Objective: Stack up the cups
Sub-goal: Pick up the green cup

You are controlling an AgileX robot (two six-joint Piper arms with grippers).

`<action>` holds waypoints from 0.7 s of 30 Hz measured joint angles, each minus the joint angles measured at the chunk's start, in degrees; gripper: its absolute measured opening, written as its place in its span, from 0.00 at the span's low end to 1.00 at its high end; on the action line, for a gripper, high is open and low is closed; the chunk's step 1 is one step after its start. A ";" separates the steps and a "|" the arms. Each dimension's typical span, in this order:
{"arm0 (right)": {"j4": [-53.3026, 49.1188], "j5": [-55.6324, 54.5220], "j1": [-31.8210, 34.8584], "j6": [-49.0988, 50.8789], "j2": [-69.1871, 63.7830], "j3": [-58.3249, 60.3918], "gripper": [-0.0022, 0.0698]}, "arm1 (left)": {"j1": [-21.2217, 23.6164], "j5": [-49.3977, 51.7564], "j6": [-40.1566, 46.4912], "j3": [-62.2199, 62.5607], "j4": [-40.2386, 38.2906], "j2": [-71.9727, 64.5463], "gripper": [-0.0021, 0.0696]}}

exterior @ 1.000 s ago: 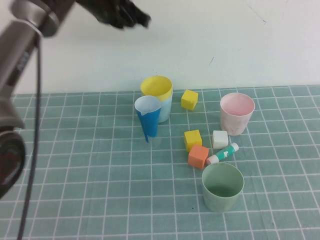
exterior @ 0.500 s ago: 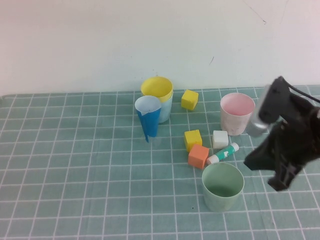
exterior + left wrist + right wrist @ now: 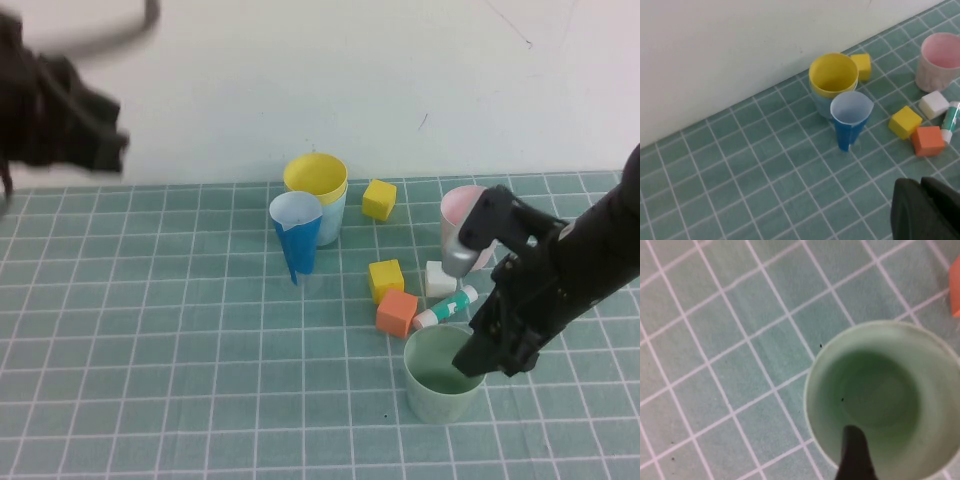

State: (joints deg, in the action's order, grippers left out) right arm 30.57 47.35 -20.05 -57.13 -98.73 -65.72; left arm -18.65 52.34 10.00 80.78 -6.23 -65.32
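- Four cups stand on the desk (image 3: 150,350). Nearest me is the sage green cup (image 3: 435,400), upright and alone.
- One arm is down at it: my right hand (image 3: 482,358) is at that cup's right rim. The right wrist view looks straight into the green cup (image 3: 880,395) and shows a dark tip of the right hand (image 3: 855,455) reaching inside the rim, which the high view does not make plain. This hand is released.
- Just beyond the green cup lie an orange cube (image 3: 397,312) and a green-and-white tube (image 3: 447,307) on its side. Behind them are a yellow cube (image 3: 386,278) and a white cube (image 3: 440,278).
- To the left of those stands a narrow blue cone (image 3: 296,240), white inside, mouth up.
- The pale pink cup (image 3: 460,212) stands upright behind the white cube. My right arm covers part of it in the high view, while the left wrist view shows its whole mouth.
- Farthest, by the wall, the yellow cup (image 3: 315,175) sits nested in the light blue cup (image 3: 331,218), touching the cone's back. A second yellow cube (image 3: 379,198) lies just right of them.
- My left hand (image 3: 925,210) is clenched on nothing. The high view shows it raised at the far left (image 3: 60,120), well apart from the cups.
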 joint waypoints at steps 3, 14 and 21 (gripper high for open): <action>-0.05 -1.04 0.00 -0.56 -3.11 0.00 0.65 | 0.00 -7.13 -0.32 -11.65 -0.69 5.28 0.03; -0.05 -4.24 0.00 -2.33 -8.50 -0.25 0.16 | 0.00 -13.65 -1.04 -31.68 -1.84 12.56 0.03; -3.16 3.03 0.00 -2.00 -8.85 -10.59 0.06 | 0.00 -15.95 -1.29 -39.03 -0.66 15.20 0.03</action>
State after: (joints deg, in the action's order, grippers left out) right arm 27.41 50.38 -20.05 -59.14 -107.58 -76.31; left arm -18.65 36.39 8.71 41.75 -6.89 -50.12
